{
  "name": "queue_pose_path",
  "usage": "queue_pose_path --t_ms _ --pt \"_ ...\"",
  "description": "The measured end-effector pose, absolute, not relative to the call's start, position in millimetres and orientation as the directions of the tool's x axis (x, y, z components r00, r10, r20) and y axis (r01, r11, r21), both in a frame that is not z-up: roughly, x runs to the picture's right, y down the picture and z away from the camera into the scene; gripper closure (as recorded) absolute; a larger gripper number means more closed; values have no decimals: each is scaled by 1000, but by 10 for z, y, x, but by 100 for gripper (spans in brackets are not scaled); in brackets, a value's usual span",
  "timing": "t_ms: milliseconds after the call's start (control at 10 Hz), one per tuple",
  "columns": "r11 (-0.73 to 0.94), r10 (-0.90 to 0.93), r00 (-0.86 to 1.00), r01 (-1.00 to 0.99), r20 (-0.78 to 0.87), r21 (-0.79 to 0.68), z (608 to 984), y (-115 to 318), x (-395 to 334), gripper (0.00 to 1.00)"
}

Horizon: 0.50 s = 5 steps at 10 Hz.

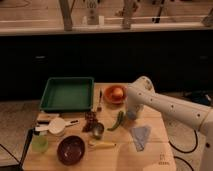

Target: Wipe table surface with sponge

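The table surface (pixel 155 150) is a light tan wooden top with a small dark mark (pixel 162 159) near its front right corner. A grey-blue sponge (pixel 141 136) lies flat on it at the right. My white arm comes in from the right and bends down. My gripper (pixel 132 115) hangs just above the table, behind and to the left of the sponge and apart from it, next to a green vegetable (pixel 118 120).
A green tray (pixel 67 93) stands at the back left, with an orange bowl of fruit (pixel 115 94) beside it. A metal cup (pixel 97 130), a banana (pixel 102 145), a dark bowl (pixel 71 149), a green cup (pixel 40 143) and a white scoop (pixel 56 126) fill the left half.
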State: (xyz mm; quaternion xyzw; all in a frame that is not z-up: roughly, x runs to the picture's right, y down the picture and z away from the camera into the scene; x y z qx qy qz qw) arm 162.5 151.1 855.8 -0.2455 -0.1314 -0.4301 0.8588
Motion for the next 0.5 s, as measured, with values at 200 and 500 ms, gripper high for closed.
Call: queue_pose_path --t_ms 200,500 --pt "488 -671 582 813 460 -317 8449 1707 1665 98" --pt "524 -633 645 764 427 -377 8434 1764 2051 98"
